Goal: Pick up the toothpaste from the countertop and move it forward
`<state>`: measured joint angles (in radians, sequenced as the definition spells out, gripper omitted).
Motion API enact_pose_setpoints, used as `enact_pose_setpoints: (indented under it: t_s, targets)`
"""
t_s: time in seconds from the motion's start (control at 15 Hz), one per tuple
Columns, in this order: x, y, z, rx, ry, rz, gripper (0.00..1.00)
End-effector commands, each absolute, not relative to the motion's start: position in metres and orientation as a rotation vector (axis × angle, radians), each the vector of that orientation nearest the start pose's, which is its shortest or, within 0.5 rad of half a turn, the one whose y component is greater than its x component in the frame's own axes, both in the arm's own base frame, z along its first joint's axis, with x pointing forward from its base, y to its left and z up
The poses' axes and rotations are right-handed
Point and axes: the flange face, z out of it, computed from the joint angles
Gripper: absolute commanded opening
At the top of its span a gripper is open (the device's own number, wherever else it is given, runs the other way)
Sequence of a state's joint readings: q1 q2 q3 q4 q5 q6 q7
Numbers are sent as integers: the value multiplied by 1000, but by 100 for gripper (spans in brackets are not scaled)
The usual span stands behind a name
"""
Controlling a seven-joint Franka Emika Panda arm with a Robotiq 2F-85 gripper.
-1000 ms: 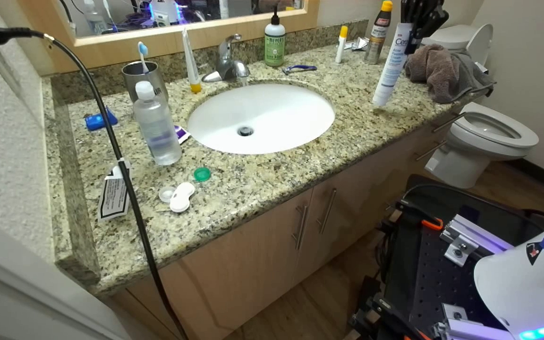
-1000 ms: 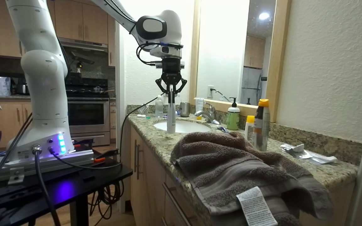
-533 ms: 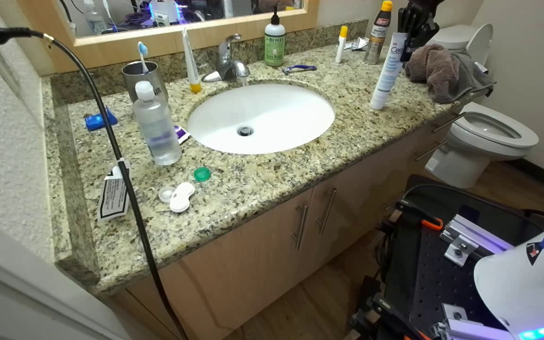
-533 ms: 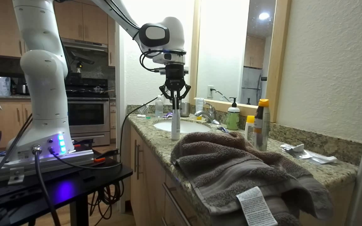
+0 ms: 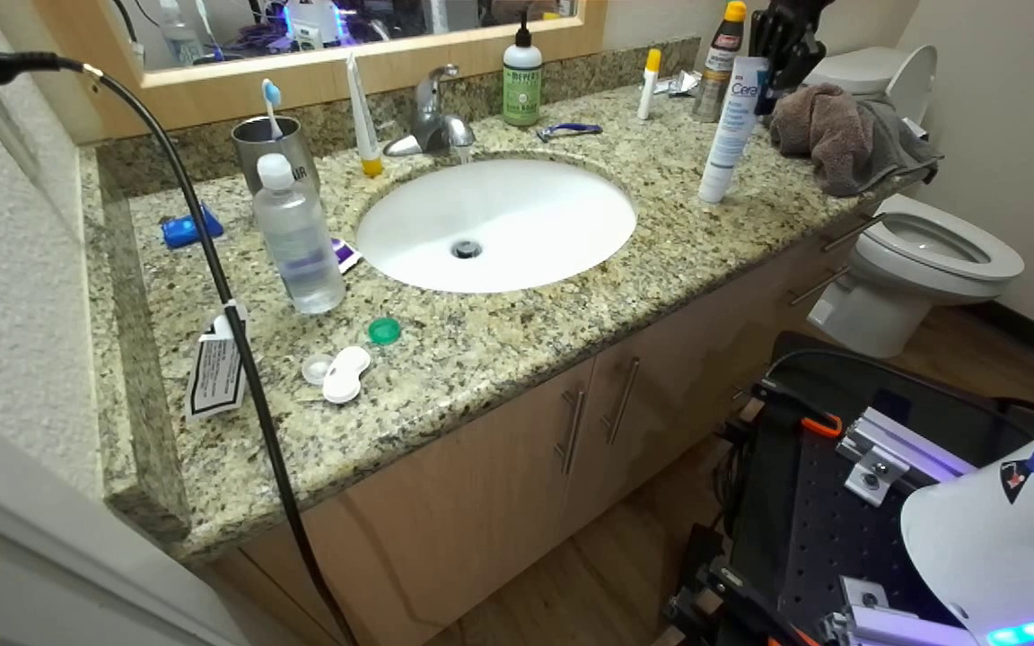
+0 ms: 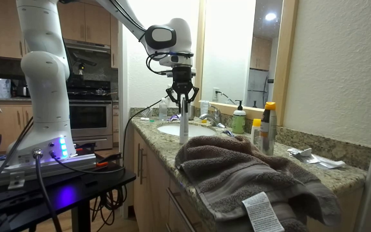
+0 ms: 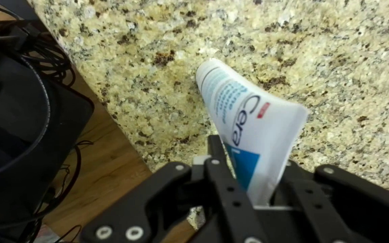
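Your jaws are clamped on the tube (image 7: pixel 248 125) close to its flat upper end, and the rest of it points down below them, near upright in an exterior view. Its lettering faces the wrist camera. The base is down by the table (image 5: pixel 499 345), but you cannot tell whether it touches. Your jaws stand between the sink (image 5: pixel 553 233) and the towel (image 6: pixel 237 174): the towel lies heaped just beside them, the sink near them on the opposite side. Toward the wall from your jaws stand the can (image 5: pixel 716 81) and the small bottle (image 5: pixel 648 97), yellow-capped. Farther from the jaws lies the razor (image 5: pixel 571 131), with the soap (image 5: pixel 522 85) upright near it. Past the sink, well apart from your jaws, stand the cup (image 5: pixel 303 152) and the clear bottle (image 5: pixel 299 242).
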<state>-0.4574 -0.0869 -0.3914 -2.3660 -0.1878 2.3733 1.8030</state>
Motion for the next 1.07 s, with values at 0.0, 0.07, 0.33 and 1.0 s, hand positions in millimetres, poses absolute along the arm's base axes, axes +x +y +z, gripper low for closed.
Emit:
enact_pose_setpoints:
  t_s: [0.0, 0.07, 0.33, 1.0]
  targets:
    - [329, -383, 353, -956, 3057, -157, 60]
    - [329, -383, 351, -959, 3061, -148, 66]
    - [328, -387, 361, -948, 3049, -134, 95]
    - [332, -393, 464, -872, 2900, -423, 100]
